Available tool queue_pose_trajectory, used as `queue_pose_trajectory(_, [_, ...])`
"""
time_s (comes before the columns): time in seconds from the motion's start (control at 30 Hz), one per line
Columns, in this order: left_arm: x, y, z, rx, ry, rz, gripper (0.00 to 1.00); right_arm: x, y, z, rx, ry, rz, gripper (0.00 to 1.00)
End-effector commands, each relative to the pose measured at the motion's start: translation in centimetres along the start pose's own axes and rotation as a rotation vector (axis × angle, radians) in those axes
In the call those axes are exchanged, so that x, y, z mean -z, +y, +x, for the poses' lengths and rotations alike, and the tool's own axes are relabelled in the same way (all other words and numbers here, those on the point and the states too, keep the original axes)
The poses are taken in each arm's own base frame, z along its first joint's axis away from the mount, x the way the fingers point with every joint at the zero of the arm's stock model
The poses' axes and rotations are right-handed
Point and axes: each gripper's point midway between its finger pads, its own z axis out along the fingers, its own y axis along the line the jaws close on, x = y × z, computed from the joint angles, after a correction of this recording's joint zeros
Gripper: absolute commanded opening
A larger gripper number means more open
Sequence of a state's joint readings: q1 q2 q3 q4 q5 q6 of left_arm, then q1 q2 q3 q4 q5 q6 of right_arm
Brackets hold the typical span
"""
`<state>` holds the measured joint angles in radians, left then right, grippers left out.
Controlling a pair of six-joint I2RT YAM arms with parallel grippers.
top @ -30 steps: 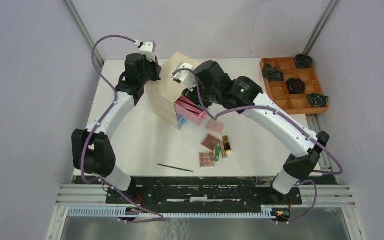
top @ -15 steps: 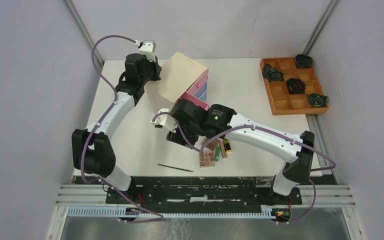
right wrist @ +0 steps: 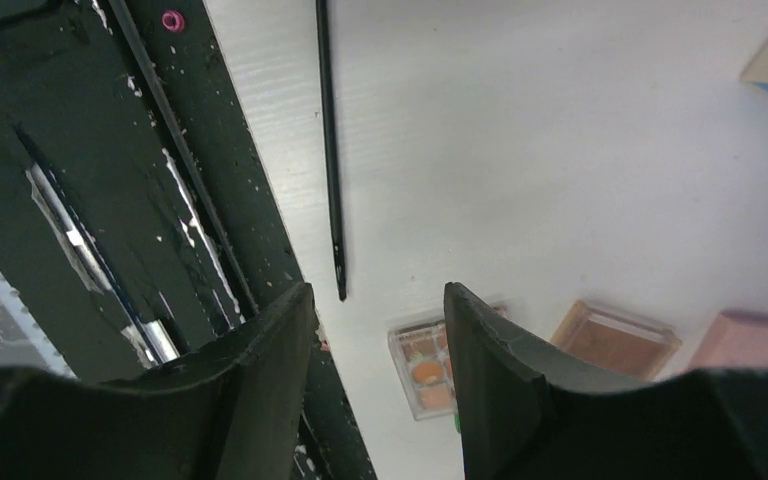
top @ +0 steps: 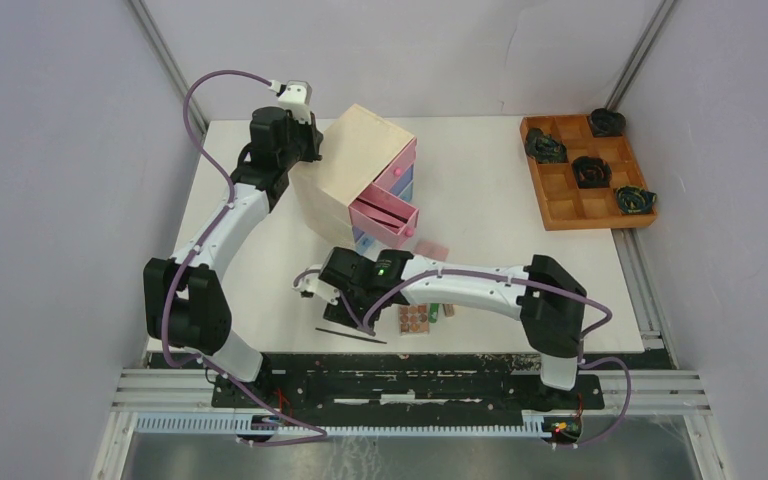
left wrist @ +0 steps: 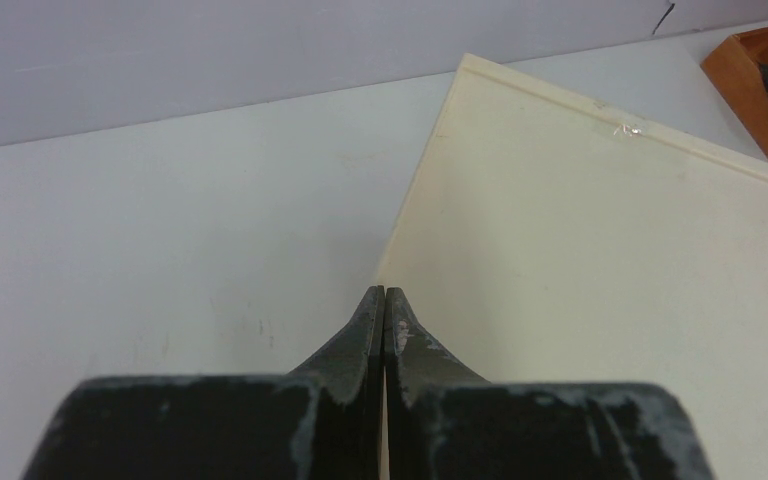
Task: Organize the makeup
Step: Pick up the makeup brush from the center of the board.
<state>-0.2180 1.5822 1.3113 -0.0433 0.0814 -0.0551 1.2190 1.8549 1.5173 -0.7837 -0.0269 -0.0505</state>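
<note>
Top external: left gripper (left wrist: pixel 385 295) is clenched shut on nothing, at the edge of the pale chest (top: pixel 360 160). Thin black stick (top: pixel 352 336) lies flat by the near table edge, long axis left-right, right end slightly nearer the bases. Right gripper (right wrist: pixel 378 300) hovers over it with jaws apart and empty; brown palette (top: pixel 413 319) lies just right.

You have a black stick (right wrist: pixel 330 140) against the white table (top: pixel 280 280), a palette (right wrist: pixel 426 362) of orange and reddish pans, a green item beside it, and a cream chest (top: pixel 358 165) with pink and blue drawers (top: pixel 384 214).
</note>
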Motion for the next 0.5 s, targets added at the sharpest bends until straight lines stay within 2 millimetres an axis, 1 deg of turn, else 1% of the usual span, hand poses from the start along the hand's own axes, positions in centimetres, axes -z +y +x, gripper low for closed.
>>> queue_pose_trajectory(0.0, [1.0, 1.8, 11.9, 0.037, 0.395, -0.069, 0.03, -2.7, 1.3, -1.9, -0.022, -0.076, -0.013, 0.57])
queue_pose_trajectory(0.13, [1.1, 1.8, 11.9, 0.036, 0.395, -0.07, 0.03, -4.9, 2.0, -0.8, -0.038, -0.063, -0.036, 0.56])
queue_pose_trajectory(0.2, [1.1, 1.8, 11.9, 0.036, 0.397, -0.07, 0.03, -5.7, 2.0, -0.6, -0.049, -0.069, -0.036, 0.56])
queue_pose_trajectory(0.3, [1.1, 1.9, 12.0, 0.035, 0.398, -0.071, 0.03, -7.2, 1.7, 0.6, -0.059, -0.049, -0.013, 0.56])
queue_pose_trajectory(0.47, [1.0, 1.8, 12.0, 0.036, 0.399, -0.07, 0.03, -8.5, 1.2, 1.6, -0.067, -0.03, 0.02, 0.54])
